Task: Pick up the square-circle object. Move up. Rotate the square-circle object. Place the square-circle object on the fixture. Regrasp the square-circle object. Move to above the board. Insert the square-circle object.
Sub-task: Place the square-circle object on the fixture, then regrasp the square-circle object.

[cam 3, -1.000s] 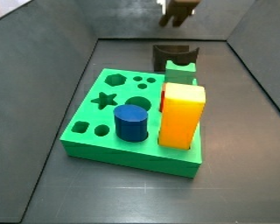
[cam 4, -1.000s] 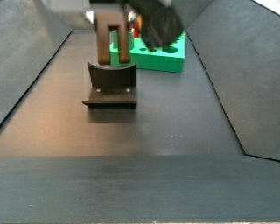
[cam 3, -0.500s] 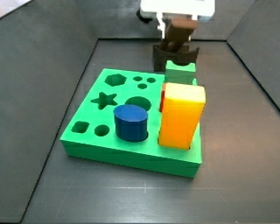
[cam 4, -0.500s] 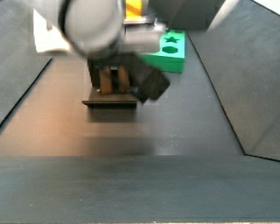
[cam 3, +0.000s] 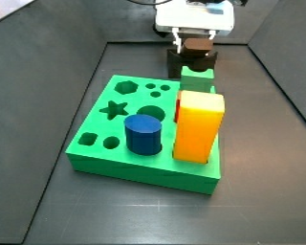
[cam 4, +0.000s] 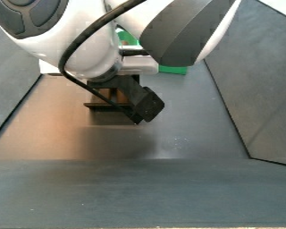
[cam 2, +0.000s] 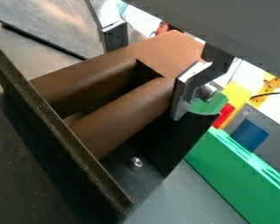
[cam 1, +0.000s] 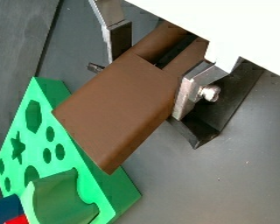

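The square-circle object (cam 1: pixel 119 114), a long dark-brown peg, is held with its two prongs down between the fingers of my gripper (cam 1: pixel 152 68), which is shut on its thick square end. In a wrist view the peg (cam 2: pixel 95 114) rests in the notch of the dark fixture (cam 2: pixel 60 157), with the gripper (cam 2: pixel 149 66) above it. A side view shows the gripper (cam 3: pixel 194 40) and the peg (cam 3: pixel 195 45) right over the fixture (cam 3: pixel 191 65), behind the green board (cam 3: pixel 118 134). The arm hides the fingers in a side view, where only the fixture's base (cam 4: pixel 110 109) shows.
A blue cylinder (cam 3: pixel 145 132) and a tall yellow-orange block (cam 3: pixel 199 124) stand in the board. Dark sloping walls (cam 3: pixel 66 86) enclose the floor on both sides. The board's corner (cam 1: pixel 38 140) lies close beside the fixture (cam 1: pixel 206 131).
The gripper with the peg has come down from the top of the side view onto the fixture. The arm now fills much of a side view.
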Motion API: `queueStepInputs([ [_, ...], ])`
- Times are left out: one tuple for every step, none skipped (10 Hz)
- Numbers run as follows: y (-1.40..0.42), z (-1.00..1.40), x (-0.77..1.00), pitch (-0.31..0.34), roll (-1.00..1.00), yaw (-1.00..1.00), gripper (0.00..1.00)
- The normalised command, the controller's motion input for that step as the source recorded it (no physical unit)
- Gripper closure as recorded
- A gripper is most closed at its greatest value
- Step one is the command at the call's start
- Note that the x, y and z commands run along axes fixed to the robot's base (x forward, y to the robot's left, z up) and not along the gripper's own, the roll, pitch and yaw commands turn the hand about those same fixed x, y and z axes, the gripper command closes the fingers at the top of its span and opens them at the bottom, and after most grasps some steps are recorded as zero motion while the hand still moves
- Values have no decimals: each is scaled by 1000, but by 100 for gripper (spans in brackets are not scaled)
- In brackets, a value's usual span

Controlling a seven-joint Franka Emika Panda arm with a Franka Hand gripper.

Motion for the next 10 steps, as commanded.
queueStepInputs([
  [140,-310,79,-104,-115,-45,100],
  [138,-313,75,-99,-112,-34,100],
  [-500,-167,0,0,0,0,100],
  [0,0,0,0,0,0,0],
  [0,1000,0,-58,13,10,0],
  [-1,1000,-11,-50,13,19,0],
  [9,1000,-29,-40,25,36,0],
  [8,1000,-37,-21,34,48,0],
  [3,1000,-40,-7,36,51,0],
  [9,862,-40,23,33,51,0],
])
